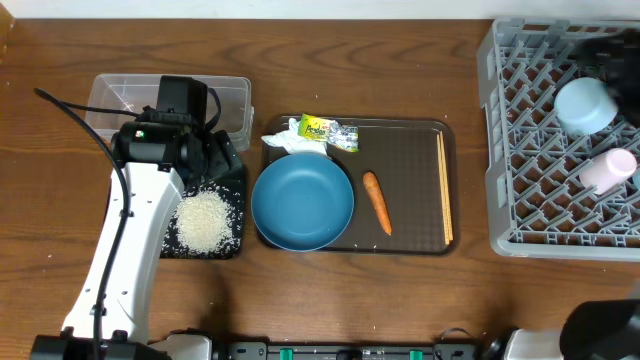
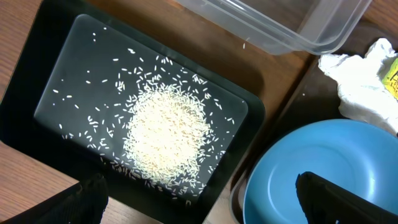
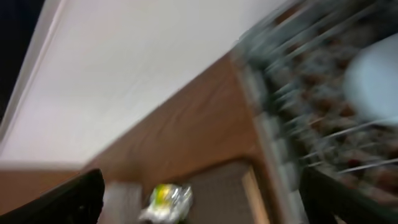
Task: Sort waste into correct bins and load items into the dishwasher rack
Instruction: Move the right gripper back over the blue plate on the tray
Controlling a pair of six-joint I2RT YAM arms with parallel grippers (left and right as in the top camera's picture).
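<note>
The rice heap (image 1: 207, 219) lies in the black tray (image 1: 232, 182), also in the left wrist view (image 2: 166, 134). The clear tub (image 1: 120, 92) stands behind it. My left gripper (image 1: 215, 155) (image 2: 199, 190) hovers open and empty over the tray's far side. The blue bowl (image 1: 302, 200), carrot (image 1: 376, 200), chopsticks (image 1: 444, 188), tissue (image 1: 284, 138) and snack wrapper (image 1: 328, 131) lie on the brown tray (image 1: 410, 150). The light-blue cup (image 1: 585, 105) and pink cup (image 1: 607, 170) sit in the grey rack (image 1: 520, 120). My right gripper (image 1: 600, 48) (image 3: 199, 186) is open and empty above the rack; its view is blurred.
The brown tray sits between the black tray and the rack. The left arm's white link (image 1: 120, 260) runs from the front edge over the table's left side. A black cable (image 1: 75, 110) loops past the tub. The right arm's base (image 1: 600, 330) is at the front right.
</note>
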